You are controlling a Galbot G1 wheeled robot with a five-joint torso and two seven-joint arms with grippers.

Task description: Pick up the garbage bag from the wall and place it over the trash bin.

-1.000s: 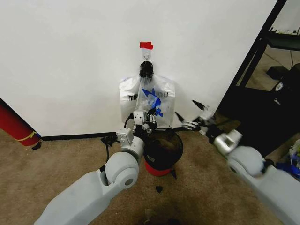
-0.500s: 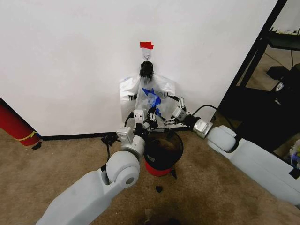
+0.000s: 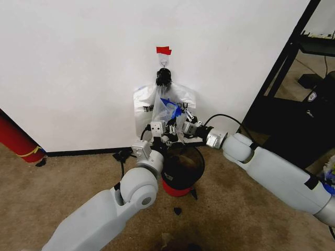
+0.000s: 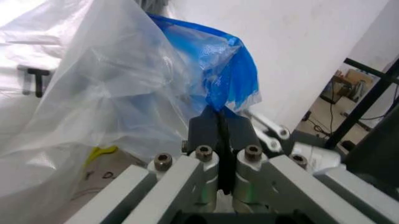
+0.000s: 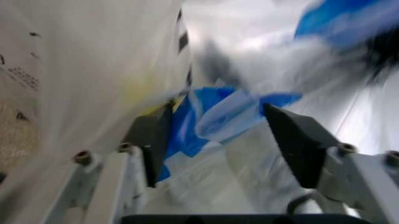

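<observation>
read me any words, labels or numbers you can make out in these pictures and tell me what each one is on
"T": a black letter on the garbage bag, left wrist view; the rest of the word is hidden by folds.
Black print on the garbage bag, head view: too blurred to read.
Small dark print on plastic, right wrist view: too blurred to read.
Red tape on the wall: no writing visible.

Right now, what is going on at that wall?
The left end effector is shut on the blue handle part of the garbage bag, which hangs from the hook on the wall. The right end effector is open around another blue fold. The trash bin stands below, unlined.
</observation>
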